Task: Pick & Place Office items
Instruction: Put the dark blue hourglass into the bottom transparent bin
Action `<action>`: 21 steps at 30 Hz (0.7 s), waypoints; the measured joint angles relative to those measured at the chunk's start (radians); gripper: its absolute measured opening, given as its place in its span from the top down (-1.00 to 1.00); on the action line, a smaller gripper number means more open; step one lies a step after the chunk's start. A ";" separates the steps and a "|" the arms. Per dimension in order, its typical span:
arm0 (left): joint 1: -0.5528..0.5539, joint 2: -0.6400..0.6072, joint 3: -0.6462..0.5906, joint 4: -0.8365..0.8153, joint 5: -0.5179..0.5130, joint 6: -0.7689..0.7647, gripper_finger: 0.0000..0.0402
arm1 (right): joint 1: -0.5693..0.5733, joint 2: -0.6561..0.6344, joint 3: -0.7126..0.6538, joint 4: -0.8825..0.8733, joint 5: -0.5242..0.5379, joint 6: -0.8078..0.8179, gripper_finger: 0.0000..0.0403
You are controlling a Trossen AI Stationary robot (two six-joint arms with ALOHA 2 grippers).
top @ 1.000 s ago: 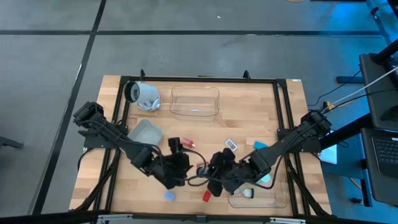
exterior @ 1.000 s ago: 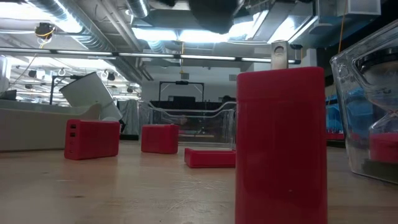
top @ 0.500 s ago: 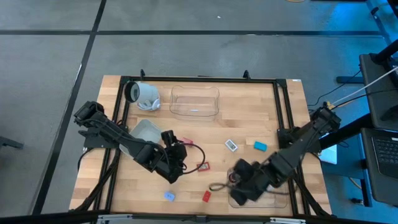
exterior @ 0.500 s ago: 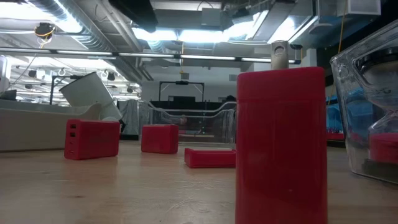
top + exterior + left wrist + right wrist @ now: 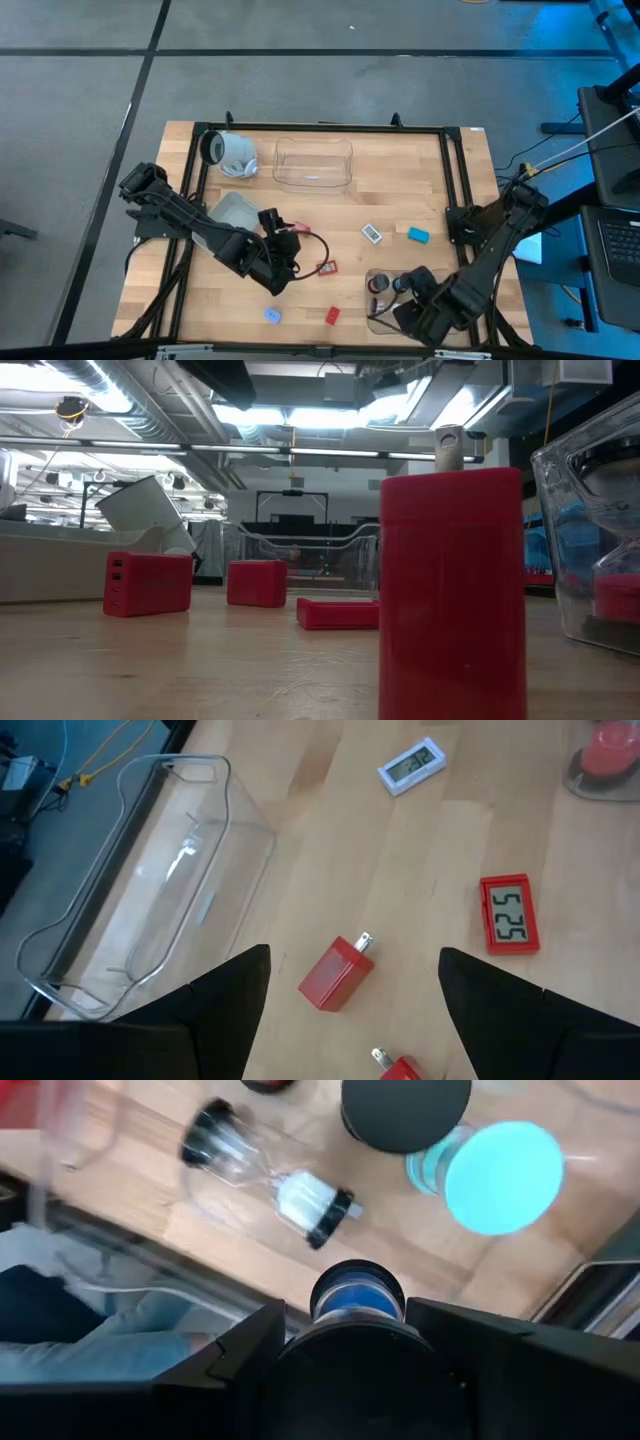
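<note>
Your right gripper [image 5: 345,1330] pinches a black-capped blue hourglass [image 5: 357,1292] above the clear tray [image 5: 375,322] at the table's near right, where an hourglass [image 5: 268,1175] and a teal puck [image 5: 497,1177] already lie, while your left gripper [image 5: 352,985] hangs spread over a red block [image 5: 336,974].

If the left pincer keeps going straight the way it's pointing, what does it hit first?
Most likely the small red block: it lies on the table between the open fingers of the left pincer. Depth is uncertain.
</note>
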 joint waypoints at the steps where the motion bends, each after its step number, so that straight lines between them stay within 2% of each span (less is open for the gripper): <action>1: 0.000 0.000 0.000 -0.001 -0.001 -0.001 -0.43 | 0.004 0.012 0.000 -0.005 -0.003 0.001 0.00; 10: -0.005 0.000 -0.001 -0.004 -0.003 -0.003 -0.43 | 0.007 0.095 0.000 -0.088 0.007 0.001 0.00; 21: -0.005 0.000 -0.001 -0.004 -0.001 -0.003 -0.43 | 0.009 0.176 0.000 -0.072 0.023 -0.033 0.00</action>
